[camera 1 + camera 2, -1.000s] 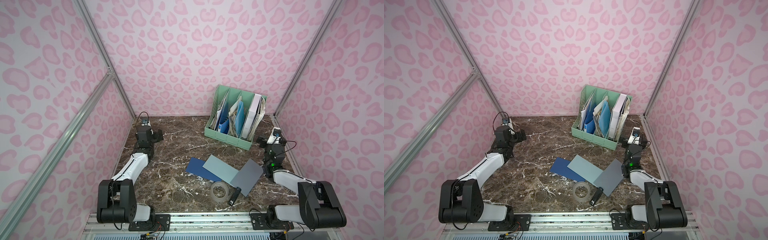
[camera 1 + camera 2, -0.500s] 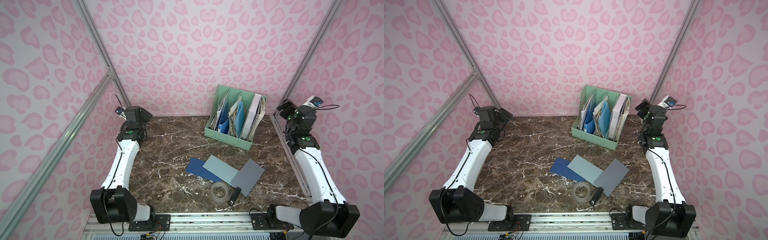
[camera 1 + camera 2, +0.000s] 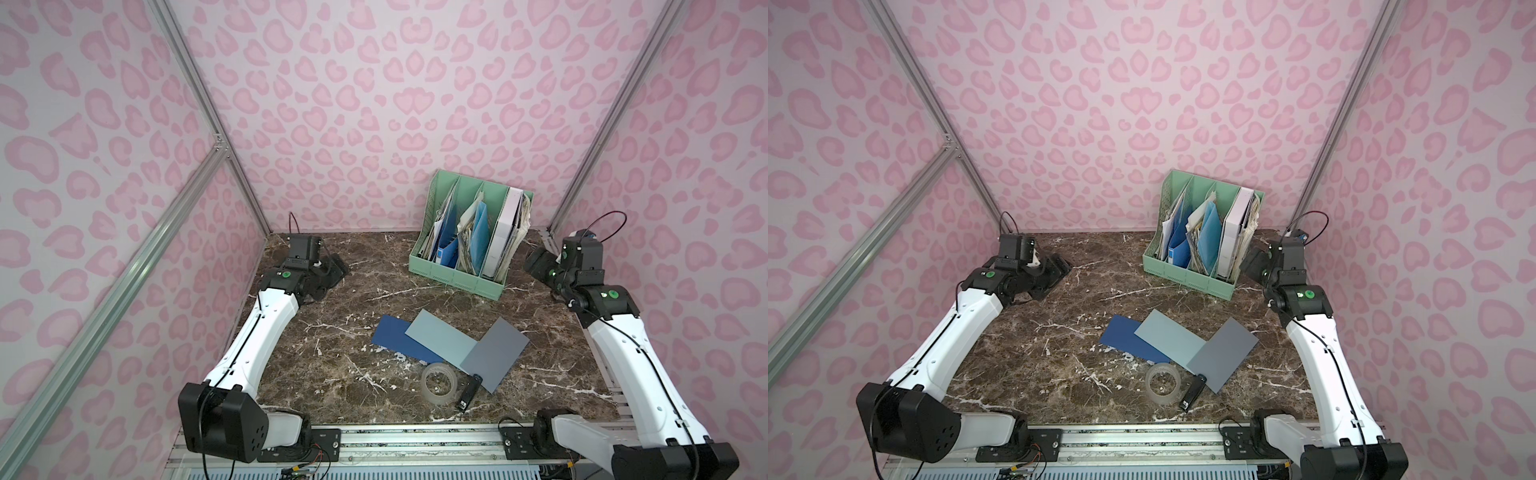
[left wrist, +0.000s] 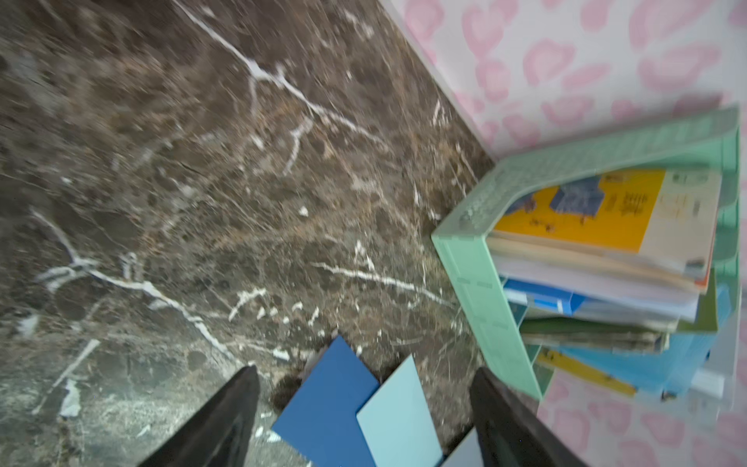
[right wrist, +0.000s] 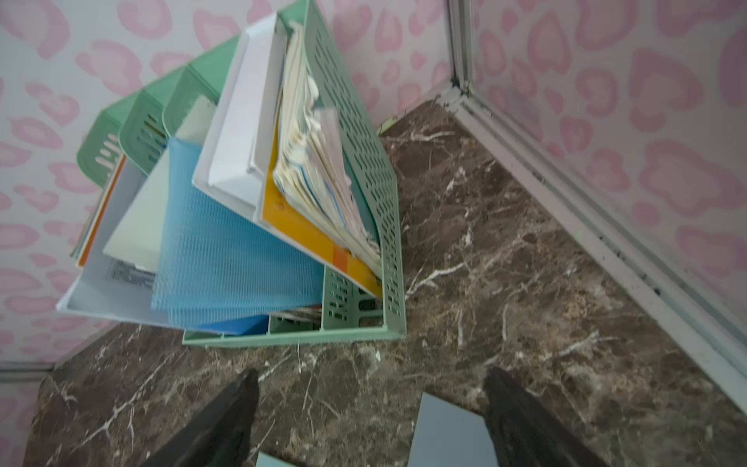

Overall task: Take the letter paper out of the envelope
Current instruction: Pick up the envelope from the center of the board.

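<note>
Jaws spread wide, empty: left gripper (image 4: 364, 372) at table (image 3: 332, 374) 10 o'clock, right gripper (image 5: 370, 372) at 2 o'clock. Near centre, dark blue envelope (image 3: 395, 338), pale blue envelope (image 3: 440, 338), grey envelope (image 3: 496, 353) overlap flat, well apart from grippers.

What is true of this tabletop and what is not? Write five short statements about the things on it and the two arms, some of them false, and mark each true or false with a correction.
1. The light grey-blue sheet lies partly over the dark blue sheet. True.
2. The tape roll stands inside the green file rack. False: it lies on the table, beside a small black object.
3. The left end effector grips a sheet. False: its jaws stand open with nothing between them.
4. The right end effector is open and empty. True.
5. The green file rack holds folders and papers. True.
</note>
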Motion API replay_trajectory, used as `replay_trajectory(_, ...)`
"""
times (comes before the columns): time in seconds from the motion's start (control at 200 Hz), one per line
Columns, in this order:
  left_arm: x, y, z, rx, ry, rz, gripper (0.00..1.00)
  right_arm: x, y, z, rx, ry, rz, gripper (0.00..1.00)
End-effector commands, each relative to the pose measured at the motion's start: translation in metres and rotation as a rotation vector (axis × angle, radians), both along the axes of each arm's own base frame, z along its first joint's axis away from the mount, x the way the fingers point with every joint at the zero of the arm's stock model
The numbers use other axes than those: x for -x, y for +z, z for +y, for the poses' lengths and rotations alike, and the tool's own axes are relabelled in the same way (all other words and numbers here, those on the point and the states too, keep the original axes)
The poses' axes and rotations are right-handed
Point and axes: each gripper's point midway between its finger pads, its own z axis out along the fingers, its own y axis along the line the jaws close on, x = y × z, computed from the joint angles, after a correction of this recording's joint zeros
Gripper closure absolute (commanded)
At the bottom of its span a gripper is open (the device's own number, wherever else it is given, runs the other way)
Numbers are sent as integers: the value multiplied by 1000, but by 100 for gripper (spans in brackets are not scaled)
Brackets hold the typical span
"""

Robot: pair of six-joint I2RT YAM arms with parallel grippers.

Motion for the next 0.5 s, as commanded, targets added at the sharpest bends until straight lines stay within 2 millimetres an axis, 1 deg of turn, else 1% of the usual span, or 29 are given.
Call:
replay_trajectory(0.0,26,-17,-39,-40,-241,43,19,26,-33,21,-80,59,115,13)
replay_trajectory(0.025,31,-22,-46,-49,-274,51,19,31,-37,22,-78,62,126,14)
replay_trajectory(0.09,44,-34,-55,-52,-317,85,19,39,-47,26,-72,67,138,14)
replay_trajectory(0.145,55,-44,-58,-40,-325,119,19,41,-51,29,-80,80,142,14)
replay_trajectory(0.235,70,-57,-67,29,-322,162,19,40,-62,40,-95,123,156,17)
replay_trajectory(0.29,81,-69,-69,69,-287,210,19,39,-68,53,-117,178,154,19)
replay_trajectory(0.385,98,-92,-73,164,-202,291,20,38,-74,78,-148,272,122,20)
replay_trajectory(0.495,104,-113,-86,302,-112,305,19,40,-86,106,-224,368,98,22)
